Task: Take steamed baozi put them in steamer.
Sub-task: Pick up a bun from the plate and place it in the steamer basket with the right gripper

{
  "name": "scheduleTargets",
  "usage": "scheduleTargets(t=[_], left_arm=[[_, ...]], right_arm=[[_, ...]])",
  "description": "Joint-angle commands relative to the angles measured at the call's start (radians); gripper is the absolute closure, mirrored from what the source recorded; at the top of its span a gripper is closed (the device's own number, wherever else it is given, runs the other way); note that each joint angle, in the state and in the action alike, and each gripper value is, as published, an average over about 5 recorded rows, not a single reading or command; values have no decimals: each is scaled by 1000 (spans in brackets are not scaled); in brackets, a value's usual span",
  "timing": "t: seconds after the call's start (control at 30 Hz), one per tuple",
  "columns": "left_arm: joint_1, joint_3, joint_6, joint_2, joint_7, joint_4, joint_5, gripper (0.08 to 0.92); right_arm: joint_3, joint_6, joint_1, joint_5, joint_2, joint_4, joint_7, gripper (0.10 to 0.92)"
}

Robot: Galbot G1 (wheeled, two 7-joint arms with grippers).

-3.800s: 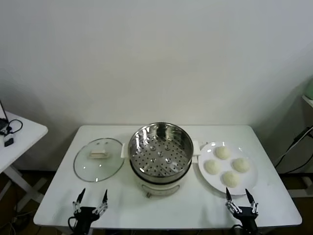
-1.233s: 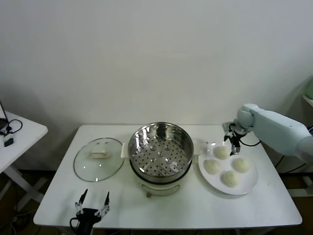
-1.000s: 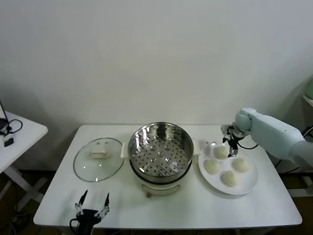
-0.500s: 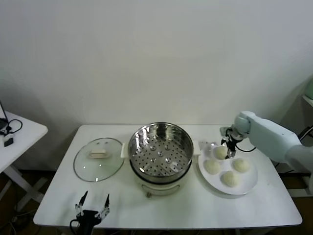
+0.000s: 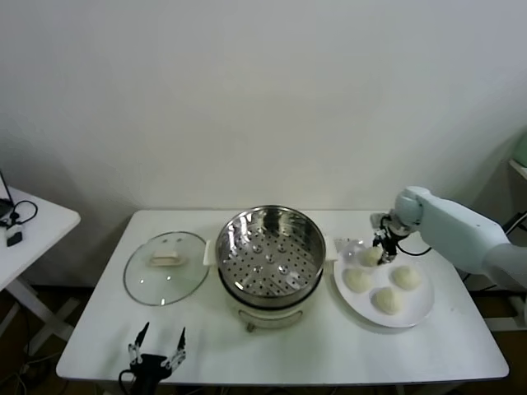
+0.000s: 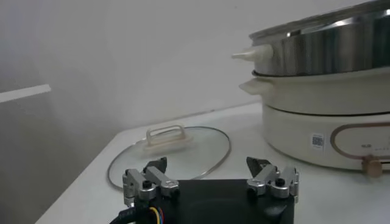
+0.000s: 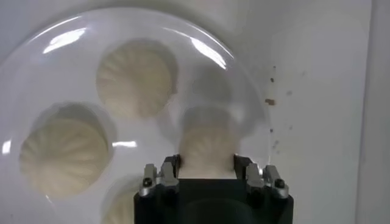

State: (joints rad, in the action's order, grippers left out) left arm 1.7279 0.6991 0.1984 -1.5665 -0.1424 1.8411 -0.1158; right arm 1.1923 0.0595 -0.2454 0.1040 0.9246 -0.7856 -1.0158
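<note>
Grabbing the first baozi off the plate.
Right gripper just pinched shut around it; steamer still empty, left gripper parked wide.

Pale blue-white right arm; black grippers with silver screwed fingers.

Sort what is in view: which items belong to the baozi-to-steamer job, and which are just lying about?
Part of the job:
- baozi on the white plate
- steamer
- right gripper, jaws closed on the far baozi

Lying about:
- glass lid
- left gripper, parked, open
- side table
</note>
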Motion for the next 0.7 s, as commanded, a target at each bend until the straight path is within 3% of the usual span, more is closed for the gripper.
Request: scheduleTargets(t=[0.03, 0.4, 0.7], left_arm=[[7, 4, 1, 2, 1, 6, -4, 177], [11, 6, -1, -11, 3, 24, -17, 177], [18, 8, -1, -19, 3, 36, -23, 177]], right_arm=[[222, -66, -273, 105, -37, -189, -13, 432], [349, -276, -693, 282, 55, -485, -57, 432], [360, -511, -671, 199, 252, -484, -27, 431]])
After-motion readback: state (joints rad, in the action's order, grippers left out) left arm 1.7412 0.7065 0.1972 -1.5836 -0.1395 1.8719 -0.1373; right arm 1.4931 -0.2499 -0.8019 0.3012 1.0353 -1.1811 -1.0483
